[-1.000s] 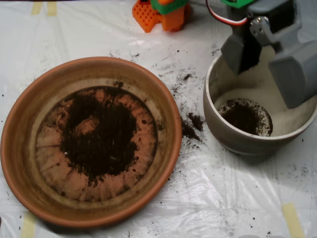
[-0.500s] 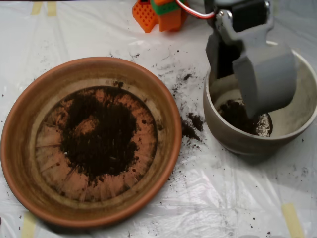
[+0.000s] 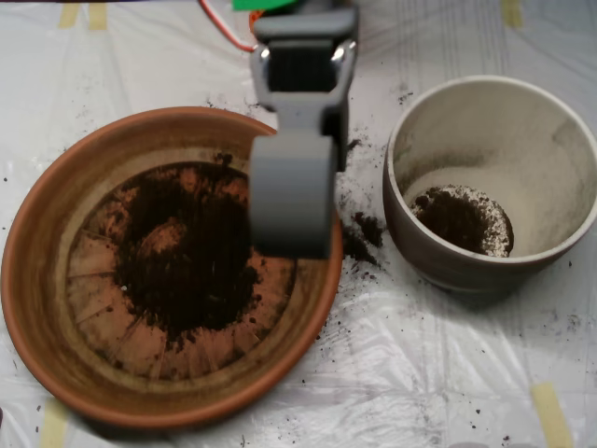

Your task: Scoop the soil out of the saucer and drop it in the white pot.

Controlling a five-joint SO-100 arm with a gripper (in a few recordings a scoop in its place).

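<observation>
A small dark heap of soil point(image 3: 462, 219) is already seen at the bottom of the round cream-white ceramic pot point(image 3: 550, 103), so part of the job is judged done. Much more of the dark crumbly potting soil point(image 3: 187, 257) is spread over the ridged base of the large round terracotta-orange clay saucer point(image 3: 37, 280) on the left, so most of the work is judged left to do. The grey clamshell scoop point(image 3: 291, 196) is hung over the saucer's upper right part, above the soil's right edge. Its long axis is run from the top of the picture downward, with the rounded end pointed toward the bottom edge. Whether the jaws are spread or pressed together cannot be told from above. Loose crumbs point(image 3: 359, 238) are scattered on the plastic-covered table point(image 3: 420, 373) between saucer and pot.
</observation>
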